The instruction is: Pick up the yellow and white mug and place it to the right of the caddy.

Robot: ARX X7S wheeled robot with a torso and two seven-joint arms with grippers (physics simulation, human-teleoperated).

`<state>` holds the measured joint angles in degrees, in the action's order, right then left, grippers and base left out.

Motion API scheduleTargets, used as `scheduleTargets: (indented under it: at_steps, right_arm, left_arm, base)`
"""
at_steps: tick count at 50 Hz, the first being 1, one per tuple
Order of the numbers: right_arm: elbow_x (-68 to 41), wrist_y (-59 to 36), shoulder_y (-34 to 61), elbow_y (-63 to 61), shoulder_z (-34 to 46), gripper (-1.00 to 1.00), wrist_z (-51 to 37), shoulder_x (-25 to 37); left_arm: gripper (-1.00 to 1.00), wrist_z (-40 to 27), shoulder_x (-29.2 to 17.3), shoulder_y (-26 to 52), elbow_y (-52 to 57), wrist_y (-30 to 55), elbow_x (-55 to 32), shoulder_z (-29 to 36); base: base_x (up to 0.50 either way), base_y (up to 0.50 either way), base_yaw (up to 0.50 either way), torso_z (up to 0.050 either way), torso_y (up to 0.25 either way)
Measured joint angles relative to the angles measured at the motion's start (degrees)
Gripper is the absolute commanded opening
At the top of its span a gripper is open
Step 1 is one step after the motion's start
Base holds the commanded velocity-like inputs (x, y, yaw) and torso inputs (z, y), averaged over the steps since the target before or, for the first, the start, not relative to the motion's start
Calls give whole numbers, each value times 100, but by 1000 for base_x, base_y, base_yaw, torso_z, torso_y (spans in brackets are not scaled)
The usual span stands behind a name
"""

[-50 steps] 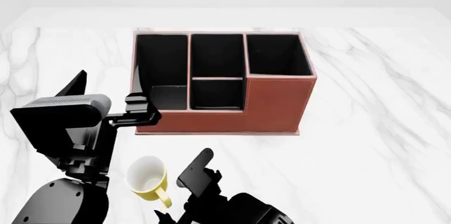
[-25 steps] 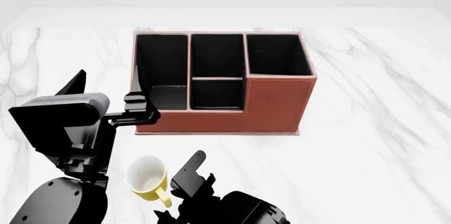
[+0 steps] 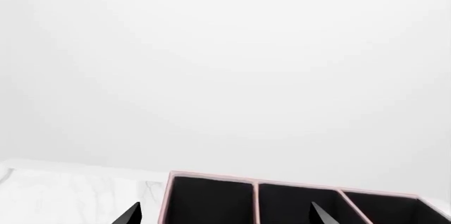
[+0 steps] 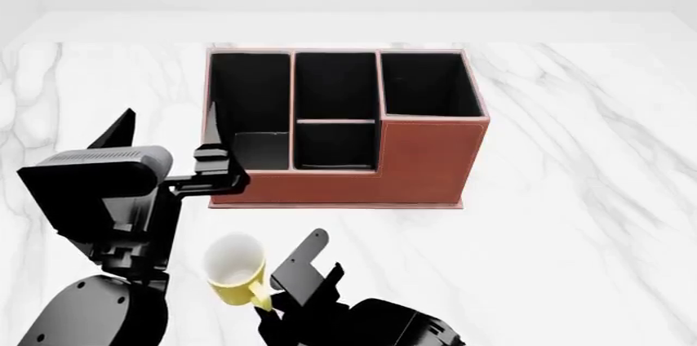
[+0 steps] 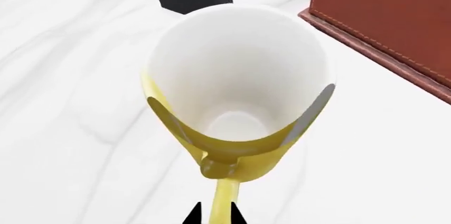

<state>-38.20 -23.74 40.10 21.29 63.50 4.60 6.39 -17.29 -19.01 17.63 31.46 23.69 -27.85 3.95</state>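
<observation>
Pickup appears under way: we find the right end effector (image 5: 213,214) closed on the handle of the yellow and white mug (image 4: 235,269), which sits tilted near the table's (image 4: 588,199) front edge, just in front of the caddy (image 4: 346,126). Placement to the caddy's right is not yet done. The left end effector (image 4: 214,168) hovers at the caddy's left wall; we cannot tell its state.
</observation>
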Motion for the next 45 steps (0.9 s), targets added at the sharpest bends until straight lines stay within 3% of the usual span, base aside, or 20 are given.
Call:
scheduleTargets:
  at_steps: [21, 45]
  right_arm:
    - [-238, -509, -282, -1912, -175, -100, -1322, 887]
    - [-486, -638, -775, -3093, -416, -100, -2133, 1670]
  left_arm:
    - [100, -38, -36, -2, 7, -27, -28, 25]
    - [100, -109, -75, 27, 5, -26, -109, -12]
  base:
    - [0, 0, 0, 0, 0]
    - [0, 0, 0, 0, 0]
